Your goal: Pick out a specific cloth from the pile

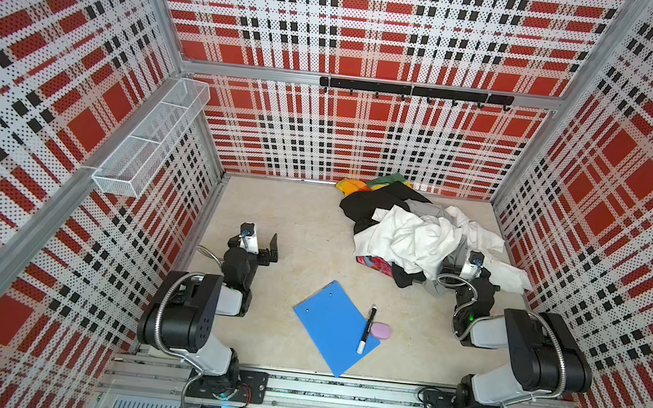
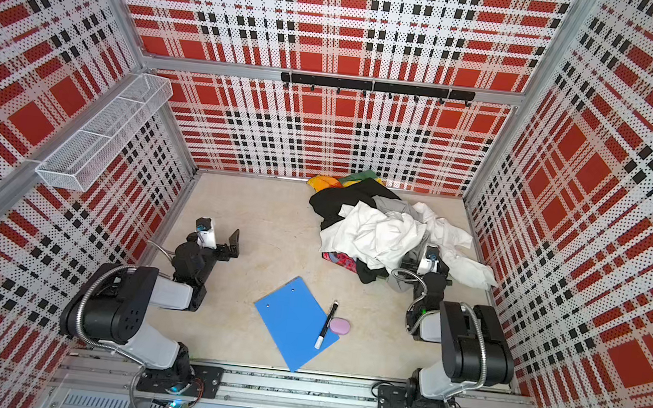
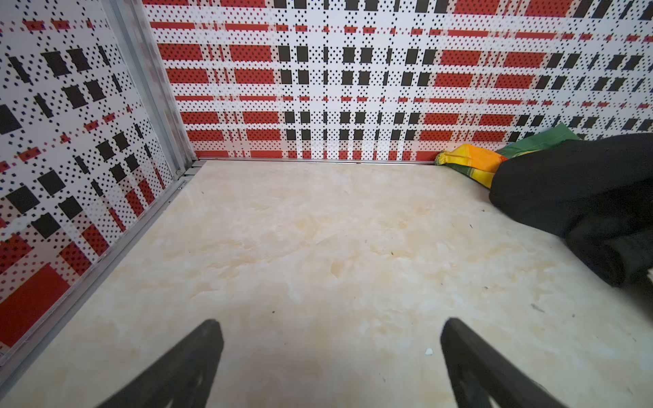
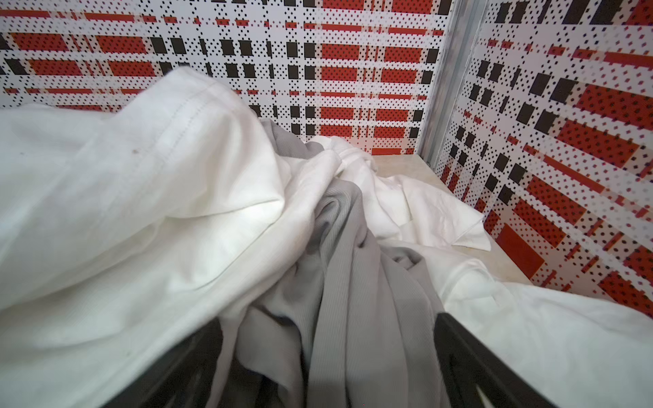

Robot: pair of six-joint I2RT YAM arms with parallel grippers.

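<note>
Black cloth lies at the upper left edge of the pile, which fills the upper right part of the worktop in both top views, against the back wall. Crumpled white fabric covers much of it, so mostly a dark fold shows on the left. The rainbow-striped cloth is just above that fold, by the wall. In the left wrist view the black fold bulges in at the right edge of the frame.

The left claw is released. Its jaws are spread wide over bare worktop, left of centre in both top views and well apart from the pile.

The right claw is released too, with its jaws wide, and is pushed into the lower right side of the pile. Grey fabric hangs loose between its fingers and white fabric drapes across one of them. Nothing is pinched. In both top views the claw itself is visible, with fabric around its jaws.

At lower centre lies a blue clipboard. A marker lies on it, and a pink oval object is at its right edge.
</note>
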